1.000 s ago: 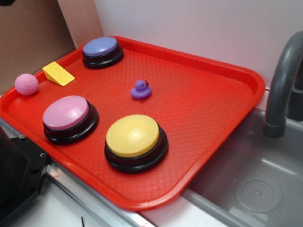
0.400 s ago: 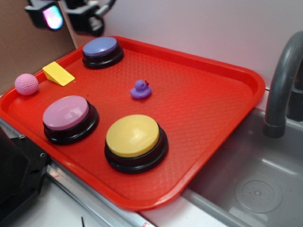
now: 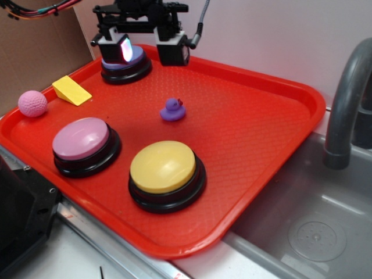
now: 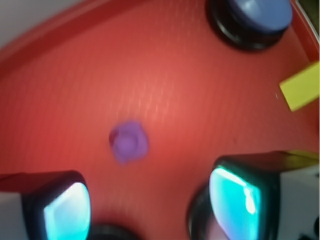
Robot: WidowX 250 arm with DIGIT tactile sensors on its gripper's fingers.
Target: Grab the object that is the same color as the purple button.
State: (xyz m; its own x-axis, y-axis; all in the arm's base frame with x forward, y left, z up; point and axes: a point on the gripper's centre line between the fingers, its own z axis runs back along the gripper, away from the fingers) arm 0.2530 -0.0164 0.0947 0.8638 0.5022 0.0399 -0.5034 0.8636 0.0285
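Note:
A tiny purple rubber duck [image 3: 172,109] with a red-orange beak sits on the red tray [image 3: 256,122], near its middle. In the wrist view it is a purple blur [image 4: 128,141] ahead of the fingers. The purple button [image 3: 123,65], blue-violet dome on a black base, stands at the tray's far left corner and shows in the wrist view [image 4: 252,20] at top right. My gripper [image 3: 148,52] hangs open and empty above the tray's back edge, partly in front of the purple button, behind and left of the duck. Its glowing pads [image 4: 232,197] stand wide apart.
A pink-topped button [image 3: 86,145] and a yellow-topped button [image 3: 165,173] stand at the tray's front. A yellow wedge [image 3: 71,90] and a pink dimpled ball [image 3: 32,103] lie at the left. A grey sink [image 3: 314,226] with a faucet [image 3: 346,104] is on the right.
My gripper has come into view from the upper left and moved right and down, now over the tray's back edge by the purple button. The duck and the buttons have not moved.

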